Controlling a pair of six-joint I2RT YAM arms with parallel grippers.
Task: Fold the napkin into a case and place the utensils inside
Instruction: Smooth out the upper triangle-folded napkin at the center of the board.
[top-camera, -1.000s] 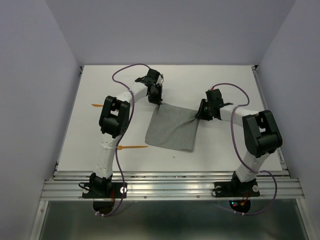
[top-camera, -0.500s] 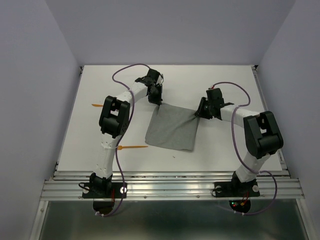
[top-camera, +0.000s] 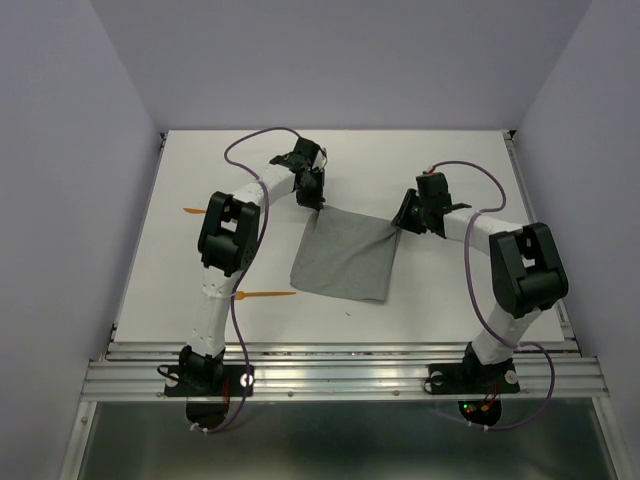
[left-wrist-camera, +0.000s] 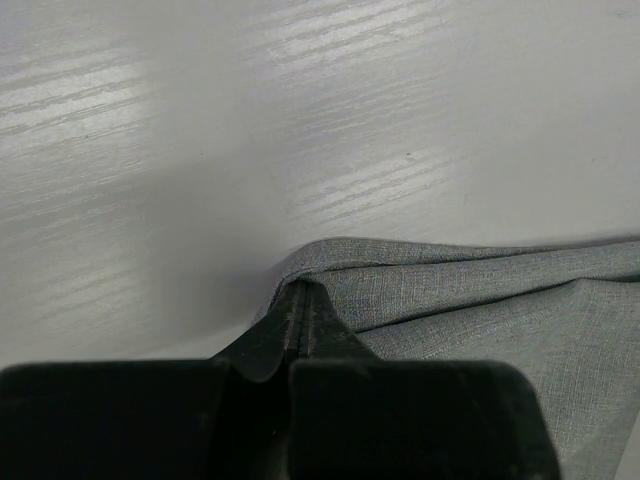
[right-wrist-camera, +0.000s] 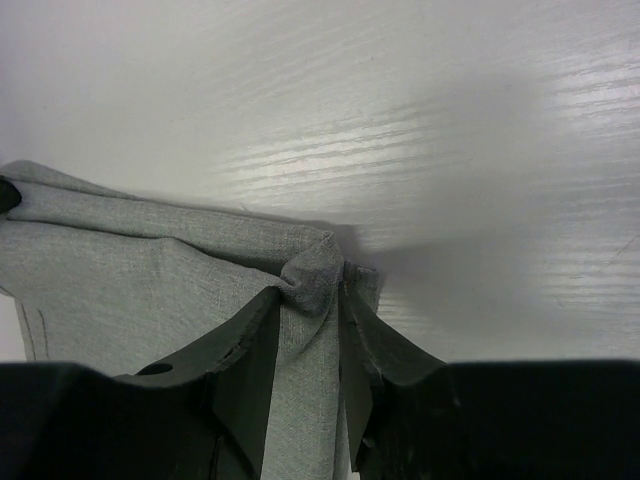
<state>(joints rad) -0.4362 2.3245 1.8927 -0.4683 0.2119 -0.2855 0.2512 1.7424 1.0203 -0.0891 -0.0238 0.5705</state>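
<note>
The grey napkin (top-camera: 345, 258) lies spread flat on the white table (top-camera: 450, 290). My left gripper (top-camera: 316, 203) is at its far left corner; in the left wrist view the jaws (left-wrist-camera: 300, 290) are shut tight on the napkin (left-wrist-camera: 480, 320) at that corner. My right gripper (top-camera: 402, 222) is at the far right corner; in the right wrist view the gripper (right-wrist-camera: 312, 285) stands part open with a bunched fold of the napkin (right-wrist-camera: 140, 270) between its tips. One orange utensil (top-camera: 197, 211) lies at the far left. The other orange utensil (top-camera: 268, 294) lies just left of the napkin's near edge. No folded case shows.
Purple cables (top-camera: 250, 140) loop over both arms. The enclosure's walls (top-camera: 80, 180) rise at the left, right and back of the table. The metal rail (top-camera: 340, 375) with the arm bases runs along the near edge.
My right gripper and wrist have shifted slightly back and up at the napkin's far right corner. The left arm, the napkin's near edge and both utensils have not moved.
</note>
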